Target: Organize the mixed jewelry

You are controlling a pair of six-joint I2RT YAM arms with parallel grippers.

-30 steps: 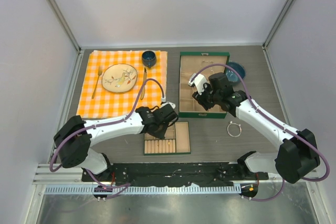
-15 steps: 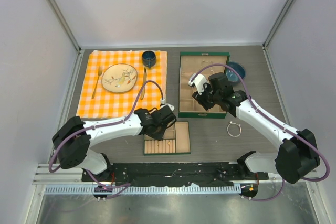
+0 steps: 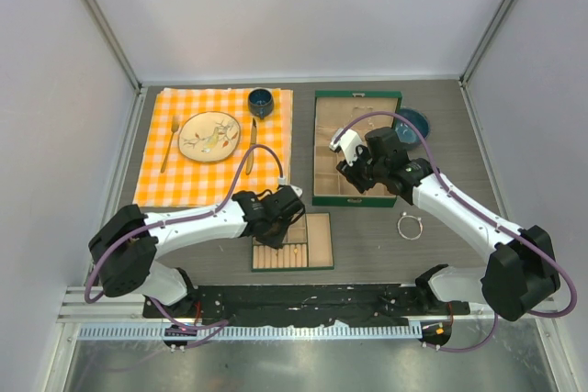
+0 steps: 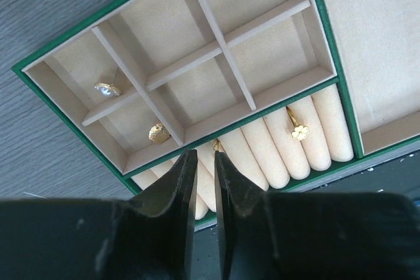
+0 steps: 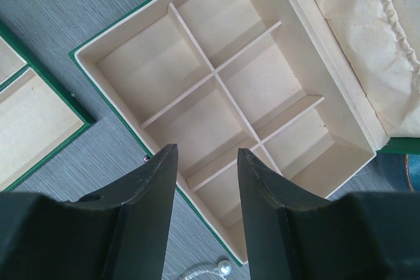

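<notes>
A thin silver bracelet loop (image 3: pixel 410 226) lies on the table right of the big green box (image 3: pixel 318 149); its pearl end shows in the right wrist view (image 5: pixel 225 268). My right gripper (image 3: pixel 354 176) (image 5: pixel 206 155) is open and empty above the box's bare compartments. My left gripper (image 3: pixel 278 219) (image 4: pixel 205 159) hovers over the small tan tray (image 3: pixel 320 227), its jaws a narrow gap apart with nothing between them. A gold ring (image 4: pixel 216 143) sits in the ring rolls just beyond its tips. A gold flower ring (image 4: pixel 300 132), a gold piece (image 4: pixel 157 133) and a pearl stud (image 4: pixel 106 88) lie in the tray.
An orange checked placemat (image 3: pixel 165 181) at the back left holds a plate (image 3: pixel 209 136), fork (image 3: pixel 170 142), knife (image 3: pixel 251 144) and dark cup (image 3: pixel 261 101). A blue dish (image 3: pixel 415 121) stands right of the box. A tiny metal clasp is on the box's front side. A cloth pouch (image 5: pixel 354 11) lines the lid.
My left gripper has shifted a little toward the near edge over the small tray. The right arm has not moved.
</notes>
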